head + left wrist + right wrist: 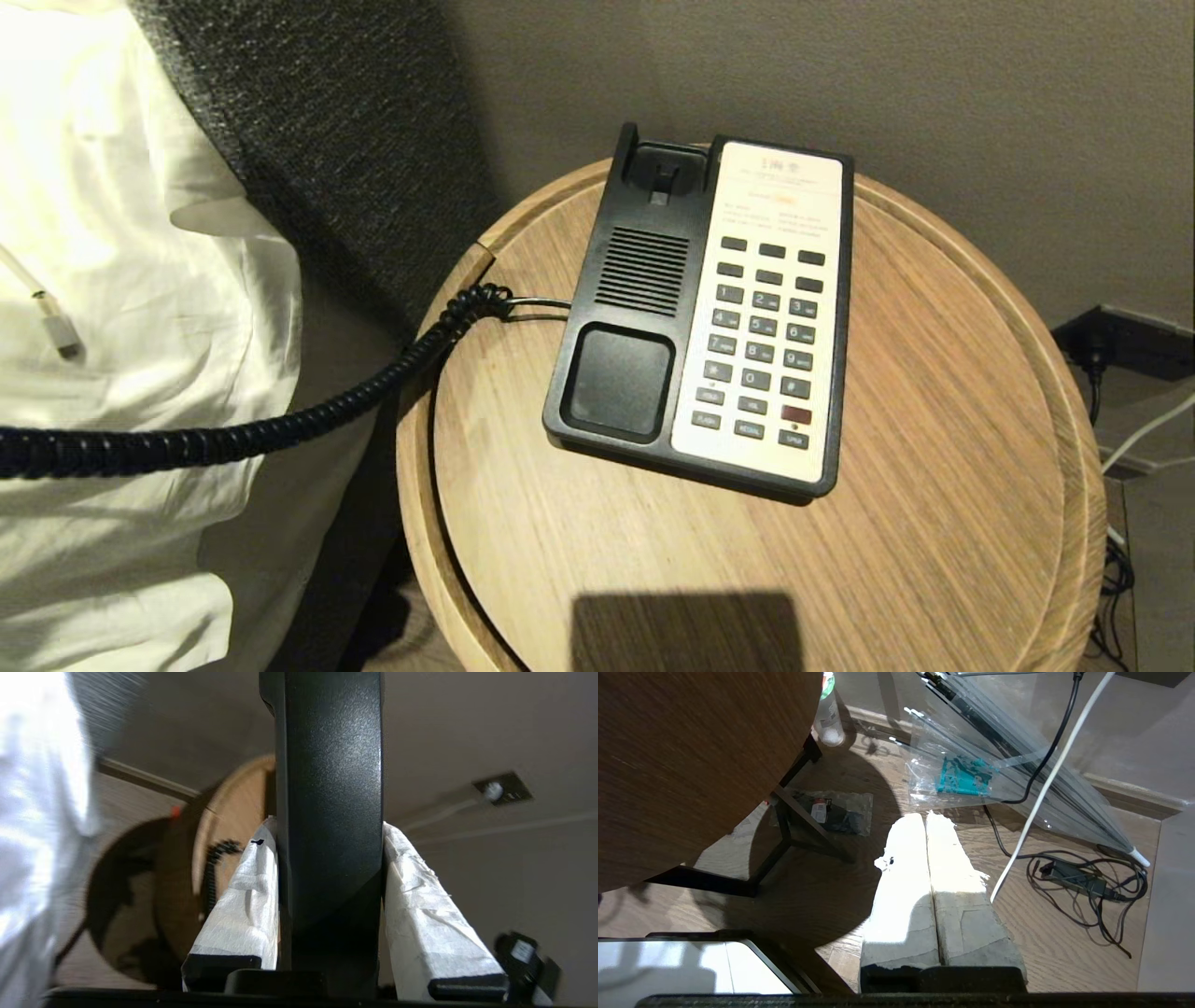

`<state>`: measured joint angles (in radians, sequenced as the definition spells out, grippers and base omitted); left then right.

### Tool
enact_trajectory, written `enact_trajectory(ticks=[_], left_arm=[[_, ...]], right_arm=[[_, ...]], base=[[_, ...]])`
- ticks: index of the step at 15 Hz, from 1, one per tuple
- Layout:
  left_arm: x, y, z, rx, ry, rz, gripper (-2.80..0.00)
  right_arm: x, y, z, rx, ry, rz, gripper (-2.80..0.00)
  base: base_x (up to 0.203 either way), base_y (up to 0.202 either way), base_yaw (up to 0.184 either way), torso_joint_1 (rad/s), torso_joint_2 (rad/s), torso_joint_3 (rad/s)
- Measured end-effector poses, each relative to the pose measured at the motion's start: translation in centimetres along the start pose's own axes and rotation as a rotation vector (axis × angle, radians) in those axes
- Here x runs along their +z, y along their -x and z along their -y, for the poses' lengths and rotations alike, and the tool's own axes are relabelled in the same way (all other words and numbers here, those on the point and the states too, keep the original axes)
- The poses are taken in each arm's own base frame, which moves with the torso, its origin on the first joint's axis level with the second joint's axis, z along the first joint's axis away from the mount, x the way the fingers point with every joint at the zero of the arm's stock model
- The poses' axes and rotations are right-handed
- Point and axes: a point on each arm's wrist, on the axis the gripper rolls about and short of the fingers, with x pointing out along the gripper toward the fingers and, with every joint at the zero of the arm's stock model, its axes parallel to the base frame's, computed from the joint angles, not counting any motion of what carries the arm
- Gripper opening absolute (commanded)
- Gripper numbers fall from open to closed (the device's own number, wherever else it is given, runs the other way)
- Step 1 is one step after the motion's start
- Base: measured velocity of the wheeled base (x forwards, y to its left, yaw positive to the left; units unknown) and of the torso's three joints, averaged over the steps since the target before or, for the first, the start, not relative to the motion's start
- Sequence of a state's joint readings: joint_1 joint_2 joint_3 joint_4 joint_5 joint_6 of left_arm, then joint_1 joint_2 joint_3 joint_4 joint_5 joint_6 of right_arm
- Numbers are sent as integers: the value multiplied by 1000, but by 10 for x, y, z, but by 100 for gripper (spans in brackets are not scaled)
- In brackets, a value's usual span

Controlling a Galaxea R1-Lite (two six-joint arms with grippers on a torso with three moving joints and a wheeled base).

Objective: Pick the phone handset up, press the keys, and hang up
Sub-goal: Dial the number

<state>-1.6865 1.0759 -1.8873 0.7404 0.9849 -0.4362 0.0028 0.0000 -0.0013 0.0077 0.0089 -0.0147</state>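
Clamped between the left gripper (329,830)'s taped fingers (243,905), the phone handset (331,812) hangs left of the phone base (644,308); its cord, if pulled taut, could drag that base.

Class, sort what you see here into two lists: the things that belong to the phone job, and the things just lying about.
Belongs to the job:
- phone handset, clamped in the left gripper
- keys
- phone base
- coiled cord

Just lying about:
- round wooden table
- white bedding
- plastic bag
- bottle
- floor cables
- right gripper, shut, idle near the floor
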Motion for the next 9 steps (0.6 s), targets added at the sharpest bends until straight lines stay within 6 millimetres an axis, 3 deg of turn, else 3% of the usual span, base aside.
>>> enact_trajectory(ticks=[4,9], left_arm=[[-10,-4,8,-85,12,-70,-280],[-13,-1,1,-115,52,-83,-280]], right_arm=[[0,0,0,0,0,0,-280],[0,0,0,0,0,0,-280]], base=[[0,0,0,0,0,0],[0,0,0,0,0,0]])
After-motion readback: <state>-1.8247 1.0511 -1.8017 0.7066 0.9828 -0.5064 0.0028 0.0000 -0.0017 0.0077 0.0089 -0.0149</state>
